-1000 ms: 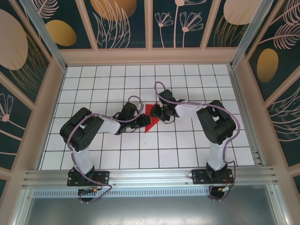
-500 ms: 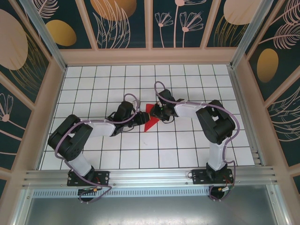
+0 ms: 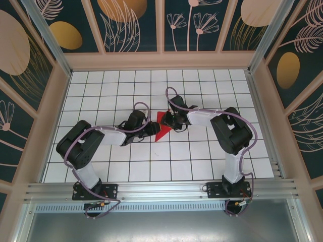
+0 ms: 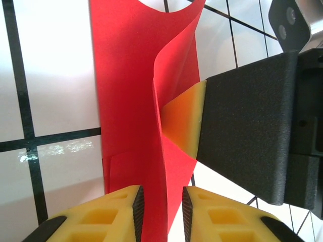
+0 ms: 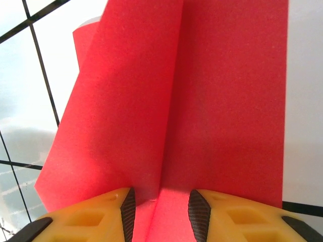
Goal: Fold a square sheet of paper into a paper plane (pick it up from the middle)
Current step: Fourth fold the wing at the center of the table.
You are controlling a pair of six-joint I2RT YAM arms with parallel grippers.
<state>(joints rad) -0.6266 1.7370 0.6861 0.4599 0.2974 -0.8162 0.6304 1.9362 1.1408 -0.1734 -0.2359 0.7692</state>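
Left gripper has just slackened, fingers narrowly parted around the creased bright red paper sheet at mid-table; right gripper narrowly straddles its ridge, grip unclear; crease likely pressed

I count one creased sheet of red paper on one gridded worktop. Two robot arms, the left arm and the right arm. Two left fingers and two right fingers, four yellow ones altogether.
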